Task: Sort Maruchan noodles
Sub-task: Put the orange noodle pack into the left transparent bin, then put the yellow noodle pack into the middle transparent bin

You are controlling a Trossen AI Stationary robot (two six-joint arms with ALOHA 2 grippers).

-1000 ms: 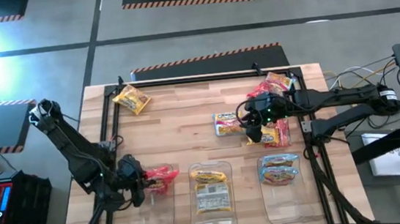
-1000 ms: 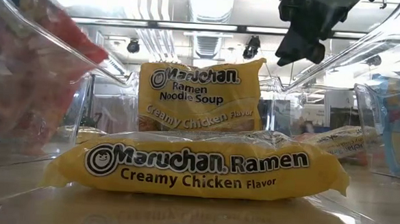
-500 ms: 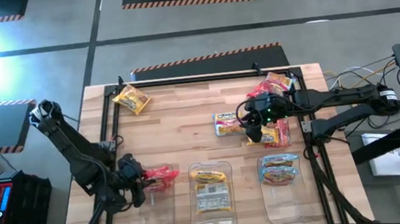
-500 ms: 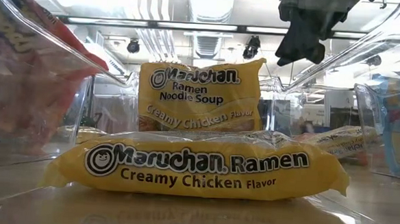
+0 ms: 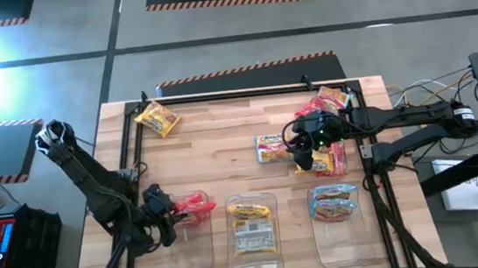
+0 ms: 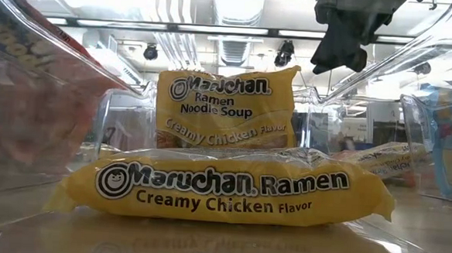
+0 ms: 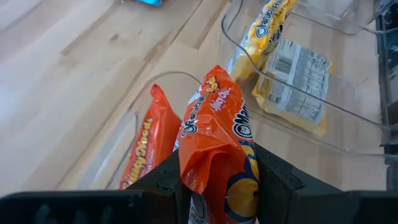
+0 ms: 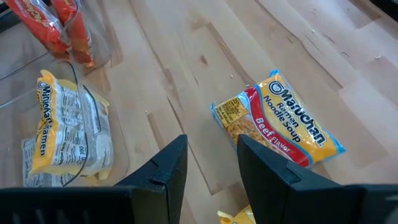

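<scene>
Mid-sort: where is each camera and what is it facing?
High: overhead, looking down at the table and both arms.
Low: inside the middle bin, facing yellow packets; a claw overhead.
Left wrist: left claw gripping a red packet over the left bin.
Right wrist: right claw, beef packet.
Shared: yellow packets.

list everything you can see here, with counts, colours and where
table: one, light wood
clear bins: three, row along near edge
yellow packets: three; two in middle bin, one far left corner
light blue packets: two, in right bin
beef packet: one, blue-edged, mid-table
red packets: two; one in left bin, one held above it
red and yellow pile: count unclear, far right
left pincer: shut on red packet
right pincer: open, beside beef packet
</scene>
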